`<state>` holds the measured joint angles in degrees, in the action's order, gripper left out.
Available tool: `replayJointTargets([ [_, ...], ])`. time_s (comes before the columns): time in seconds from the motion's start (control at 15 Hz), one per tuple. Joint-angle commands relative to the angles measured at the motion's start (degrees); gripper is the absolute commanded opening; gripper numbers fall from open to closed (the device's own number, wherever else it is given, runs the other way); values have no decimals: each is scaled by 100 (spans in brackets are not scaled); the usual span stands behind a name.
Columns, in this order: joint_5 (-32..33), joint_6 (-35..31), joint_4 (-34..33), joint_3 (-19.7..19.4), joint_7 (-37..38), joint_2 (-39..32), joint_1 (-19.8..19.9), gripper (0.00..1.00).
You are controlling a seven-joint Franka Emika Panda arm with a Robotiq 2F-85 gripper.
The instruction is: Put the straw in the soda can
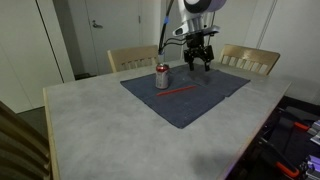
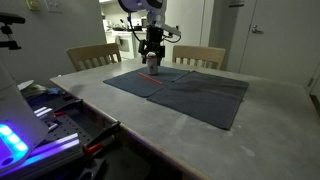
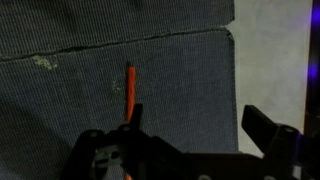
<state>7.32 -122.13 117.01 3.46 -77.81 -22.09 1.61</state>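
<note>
Thin red straw (image 1: 178, 90) lies flat on dark grey cloth mat (image 1: 205, 100), near upright small red soda can (image 1: 162, 76). Black pincer (image 1: 197, 65) hovers above the mat, jaws wide apart and gripping nothing.

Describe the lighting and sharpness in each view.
In an exterior view the light is even but soft, the soda can and straw slightly blurred; in an exterior view a bright doorway backlights the arm and a blue glow flares at the corner; the wrist view is dim and grainy, the open claw a dark silhouette over the cloth.
</note>
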Motion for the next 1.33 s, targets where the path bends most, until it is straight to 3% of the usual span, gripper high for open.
replayJointTargets([
  [0.0, -38, -1115, 938, 5, 468, 539, 51, 100],
  [0.33, 114, -2426, 1515, 2, 499, 531, 108, 100],
  [0.67, -11, -3322, 1693, 199, -759, 247, 495, 100],
  [0.93, -131, -3462, 1654, 365, -1986, 71, 881, 100],
  [1.27, -376, -3324, 1591, 482, -2960, -25, 1203, 100],
])
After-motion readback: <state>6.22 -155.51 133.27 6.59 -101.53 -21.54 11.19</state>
